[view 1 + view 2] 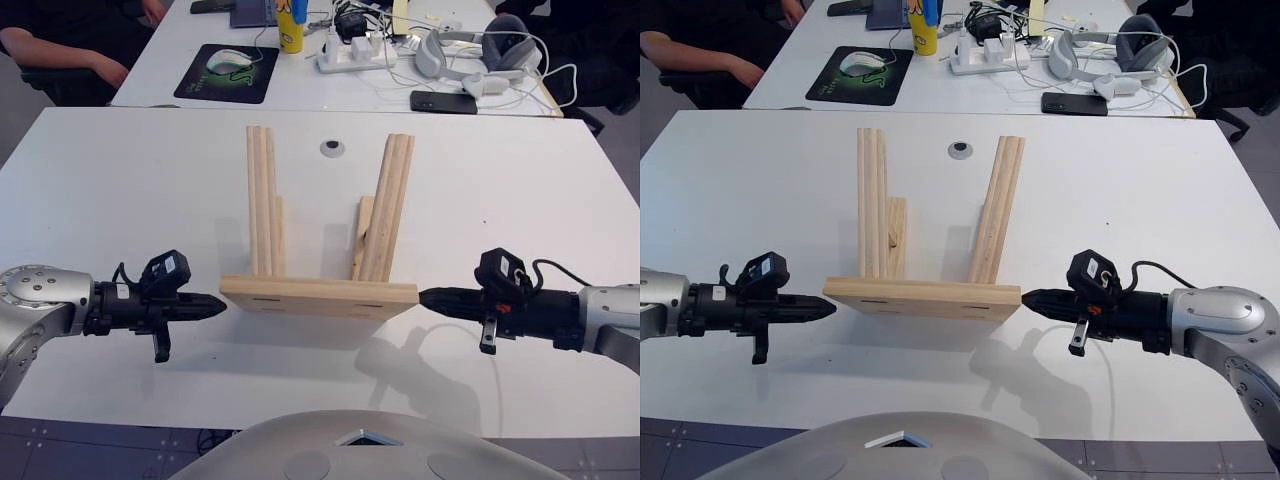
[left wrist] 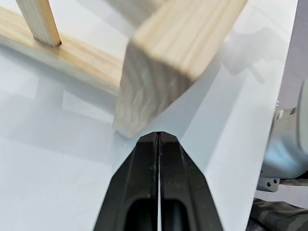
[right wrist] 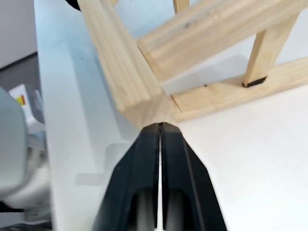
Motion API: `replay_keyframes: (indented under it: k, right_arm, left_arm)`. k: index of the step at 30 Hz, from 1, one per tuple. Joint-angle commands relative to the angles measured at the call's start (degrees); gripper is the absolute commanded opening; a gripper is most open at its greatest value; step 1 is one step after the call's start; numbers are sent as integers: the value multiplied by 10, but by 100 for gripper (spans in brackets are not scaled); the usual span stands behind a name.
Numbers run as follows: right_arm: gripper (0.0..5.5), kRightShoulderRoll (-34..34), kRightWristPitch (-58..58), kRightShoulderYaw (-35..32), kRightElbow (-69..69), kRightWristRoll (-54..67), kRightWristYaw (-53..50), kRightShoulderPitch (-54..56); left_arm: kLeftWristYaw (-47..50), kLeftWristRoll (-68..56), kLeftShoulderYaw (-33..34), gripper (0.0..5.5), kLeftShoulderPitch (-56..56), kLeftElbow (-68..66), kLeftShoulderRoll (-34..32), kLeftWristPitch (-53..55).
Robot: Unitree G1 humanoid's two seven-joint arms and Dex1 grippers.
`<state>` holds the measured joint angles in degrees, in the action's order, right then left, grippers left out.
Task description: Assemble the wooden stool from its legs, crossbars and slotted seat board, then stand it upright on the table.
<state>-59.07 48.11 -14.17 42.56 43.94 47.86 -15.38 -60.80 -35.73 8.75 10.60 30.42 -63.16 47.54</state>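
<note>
The stool (image 1: 263,200) looks assembled but lies sideways on the counter (image 1: 120,180), not yet upright; the clenched left hand (image 1: 218,304) and right hand (image 1: 424,296) are close to its seat board (image 1: 320,297).

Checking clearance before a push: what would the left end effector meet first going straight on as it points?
Most likely the seat board, whose left end lies just ahead of the left end effector; contact is unclear.

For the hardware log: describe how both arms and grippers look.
The left arm and right arm have silver-grey shells and black wrists. The left gripper and right gripper are black, with two tapering fingers each. A boxy black camera module and cable top each wrist.
</note>
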Motion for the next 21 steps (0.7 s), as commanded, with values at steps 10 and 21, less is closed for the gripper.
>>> replay_keyframes:
  k: [10, 21]
  right_arm:
    - [1, 71, -106, 149, -95, -174, -43, 7]
    - [1, 113, -105, 207, -94, -211, -61, -3]
  left_arm:
    - [58, 129, -133, 0, -94, -147, 135, -130]
    - [26, 181, -178, 0, -116, -164, 112, -143]
